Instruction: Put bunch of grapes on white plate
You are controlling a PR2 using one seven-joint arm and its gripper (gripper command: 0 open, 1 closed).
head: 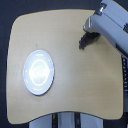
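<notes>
1. The nearest part of the scene is the table's (75, 85) bottom edge, a curved front of light wood; below it, pale parts of some structure show, too unclear to name.
2. The white plate (39, 72) lies flat on the table toward the exterior view's left edge, somewhat nearer the bottom edge than the top one. It is round and glossy, with a raised rim ring, and bright light glares off its middle.
3. Nothing lies on the plate; bare wood surrounds it on every side.
4. Farther back, toward the table's top right corner in the exterior view, the bunch of grapes (85, 42) appears as a small dark, bumpy cluster, well apart from the plate.
5. The tool (89, 36) sits right at the bunch; its dark fingers merge with the dark berries, so it cannot be told whether the fingers are spread, closed, or clamped on the fruit.
6. Whether the bunch rests on the wood or is lifted off it also cannot be told from this view.
7. Behind the tool, the robot's grey and white arm (111, 25) reaches in from the exterior view's top right corner, crossing the table's right edge.
8. Beyond the table's top edge, the background is dark and featureless.
</notes>
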